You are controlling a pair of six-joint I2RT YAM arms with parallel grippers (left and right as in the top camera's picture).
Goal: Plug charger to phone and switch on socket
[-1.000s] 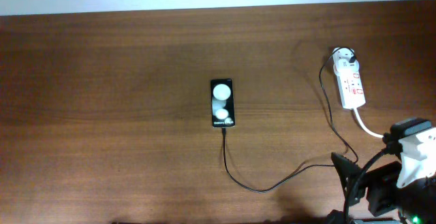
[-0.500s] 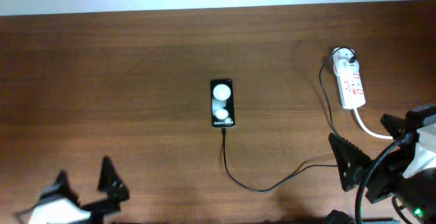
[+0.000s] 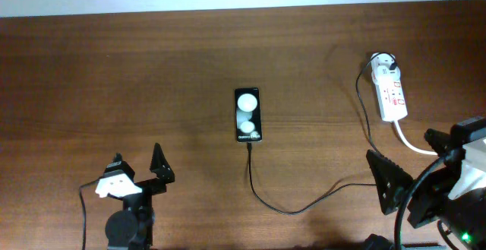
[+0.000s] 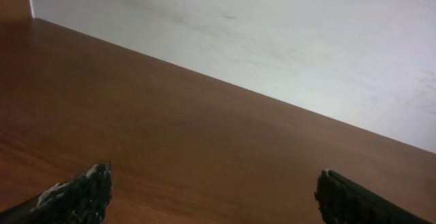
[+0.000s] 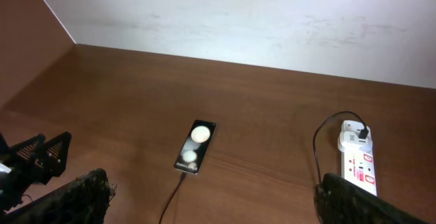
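phone (image 3: 247, 115) lettering way too tiny to read | can't tell if the charger (image 3: 288, 208) tip is actually seated | socket (image 3: 391, 90) switch too small to call | its cord (image 3: 405, 138) slips under the right gripper (image 3: 397, 145) | left arm chopped off by the frame edge

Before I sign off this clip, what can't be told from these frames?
Whether the cable tip sits in the phone: too small, overhead and right wrist views.
Power strip switch position: too small in both.
Where the white cord runs: passes under the right claw, overhead.
Left wrist view: the open left claw frames only table and wall.
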